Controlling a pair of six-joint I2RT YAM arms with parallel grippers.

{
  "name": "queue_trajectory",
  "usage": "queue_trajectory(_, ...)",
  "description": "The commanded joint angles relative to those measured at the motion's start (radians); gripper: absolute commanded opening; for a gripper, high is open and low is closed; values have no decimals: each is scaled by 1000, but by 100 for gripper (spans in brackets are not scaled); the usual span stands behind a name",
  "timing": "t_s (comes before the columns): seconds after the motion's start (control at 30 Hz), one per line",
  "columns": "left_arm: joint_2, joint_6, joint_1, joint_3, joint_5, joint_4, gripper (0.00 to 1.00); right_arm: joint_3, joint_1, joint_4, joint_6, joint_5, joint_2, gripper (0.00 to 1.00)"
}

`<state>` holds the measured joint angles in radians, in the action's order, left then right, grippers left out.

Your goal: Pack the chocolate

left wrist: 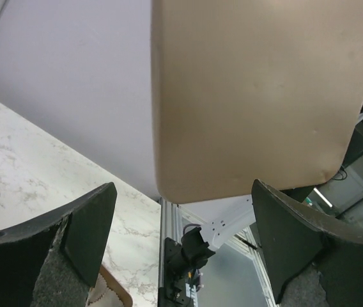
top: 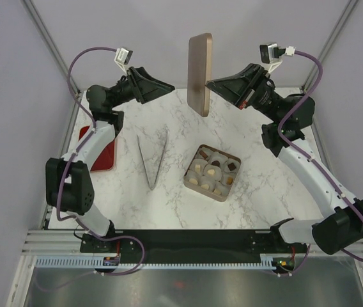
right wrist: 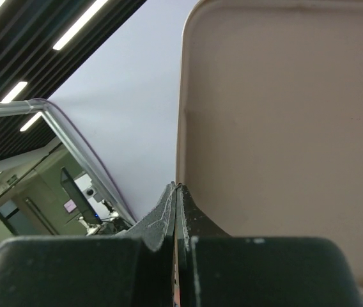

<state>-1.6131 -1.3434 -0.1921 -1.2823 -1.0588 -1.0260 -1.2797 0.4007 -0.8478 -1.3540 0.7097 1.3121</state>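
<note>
Several small cream-tan and dark brown chocolate pieces sit in white paper cups inside the square tan box on the marble table. My right gripper is shut on the edge of the tan lid and holds it upright high above the table's back; the lid fills the right half of the right wrist view. My left gripper is open and empty just left of the lid, which hangs close in front of it in the left wrist view.
Metal tongs lie on the table left of the box. A red tray lies at the left edge beneath the left arm. Frame posts stand at the back corners.
</note>
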Motion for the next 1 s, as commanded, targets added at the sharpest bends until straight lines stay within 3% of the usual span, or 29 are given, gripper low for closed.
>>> queue_trajectory(0.0,-51,-166,-1,-93,-35,-252,94,-36,10,-120,-60,24,-34,0)
queue_trajectory(0.23,-128,-180,-15,-132,-20,-305,95,-18,24,-203,-143,16,-16,0)
queue_trajectory(0.37,-200,-315,-27,-164,8,-492,95,13,32,-269,-175,0,-1,0)
queue_trajectory(0.53,-235,-362,-58,-198,37,-517,95,22,41,-359,-241,-1,48,0)
queue_trajectory(0.67,-261,-454,-61,-206,71,-638,95,51,41,-399,-257,0,72,0)
queue_trajectory(0.83,-238,-448,-61,-169,66,-638,94,98,40,-454,-270,8,102,0)
queue_trajectory(0.97,-229,-456,-61,-164,43,-638,84,131,29,-485,-280,13,119,0)
